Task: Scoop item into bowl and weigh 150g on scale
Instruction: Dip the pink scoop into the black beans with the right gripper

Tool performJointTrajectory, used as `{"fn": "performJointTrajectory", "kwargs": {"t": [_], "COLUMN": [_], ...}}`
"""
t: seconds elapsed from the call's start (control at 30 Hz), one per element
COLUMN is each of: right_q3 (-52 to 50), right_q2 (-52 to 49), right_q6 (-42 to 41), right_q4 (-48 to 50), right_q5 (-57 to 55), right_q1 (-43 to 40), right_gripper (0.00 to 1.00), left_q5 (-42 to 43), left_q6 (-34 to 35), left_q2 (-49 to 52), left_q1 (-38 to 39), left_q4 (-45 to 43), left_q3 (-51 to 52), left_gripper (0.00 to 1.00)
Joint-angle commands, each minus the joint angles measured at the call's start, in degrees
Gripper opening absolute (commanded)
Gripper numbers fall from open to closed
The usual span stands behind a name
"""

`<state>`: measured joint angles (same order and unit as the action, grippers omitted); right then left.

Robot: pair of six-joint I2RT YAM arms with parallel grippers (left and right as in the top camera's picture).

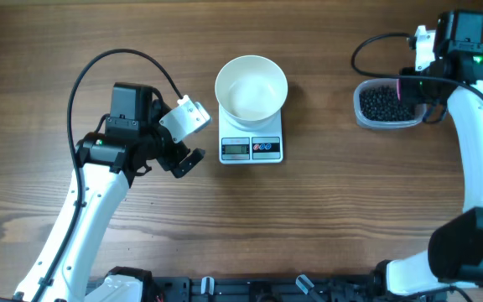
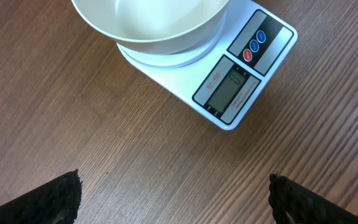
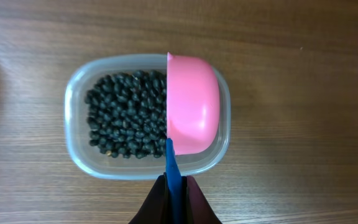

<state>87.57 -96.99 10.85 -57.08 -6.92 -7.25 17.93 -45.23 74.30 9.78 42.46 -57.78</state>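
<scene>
**Entry: first scoop being loaded, bowl empty**

Step in hand: loading the scoop. The right gripper (image 3: pixel 174 186) was closed tight on the blue handle (image 3: pixel 173 163) of a pink scoop (image 3: pixel 192 102). The scoop hung over the right half of a clear tub (image 3: pixel 79 155), turned on edge, its back to the wrist camera and its mouth facing the black beans (image 3: pixel 126 115). Every bean in view lay in that tub, at the table's right side. The white bowl (image 1: pixel 251 91) sat on the scale (image 1: pixel 251 149) at mid-table with nothing in it. The left gripper (image 2: pixel 174 196) was spread wide and held nothing, just left of the scale over bare table (image 1: pixel 309 218).

Next move, as judged: push the scoop's mouth sideways into the beans, roll it level so the load stays in, lift clear of the tub wall, then carry it left to the bowl.

Not made out:
- the scoop's inside, so whether it held any beans
- whether its edge touched the beans
- the scale's digits
- the left fingers (image 2: pixel 61 199) beyond their tips, cut off at the frame's bottom edge
</scene>
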Motion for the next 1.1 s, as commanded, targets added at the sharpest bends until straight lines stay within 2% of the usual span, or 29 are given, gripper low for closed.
{"fn": "performJointTrajectory", "kwargs": {"t": [0.0,0.13,0.23,0.5,0.73,0.83,1.07], "right_q3": [0.92,0.92,0.92,0.92,0.92,0.92,0.92], "right_q2": [-3.76,-7.82,-9.46,-9.68,-9.68,-9.68,-9.68], "right_q6": [1.64,1.57,1.64,5.6,3.04,3.06,3.23], "right_q4": [0.24,0.24,-0.24,-5.68,-6.75,-6.82,-6.88], "right_q5": [-2.34,-2.05,2.64,16.55,19.65,22.58,36.13], "right_q1": [-0.17,-0.11,-0.11,-0.11,-1.07,-3.23,-14.67], "right_gripper": [0.04,0.04,0.04,0.04,0.04,0.04,0.04], "left_q5": [1.11,1.11,1.09,1.11,1.09,1.09,1.09], "left_q6": [-1.07,-1.07,-1.07,-1.07,-1.07,-1.07,-1.07], "left_q2": [0.07,0.07,0.07,0.07,0.07,0.07,0.07], "left_q1": [-0.31,-0.31,-0.31,-0.31,-0.28,-0.26,-0.26], "left_q4": [0.0,0.0,0.0,0.0,0.44,0.46,0.46], "left_q3": [0.57,0.57,0.57,0.57,0.57,0.57,0.57], "left_gripper": [1.0,1.0,1.0,1.0,1.0,1.0,1.0]}}
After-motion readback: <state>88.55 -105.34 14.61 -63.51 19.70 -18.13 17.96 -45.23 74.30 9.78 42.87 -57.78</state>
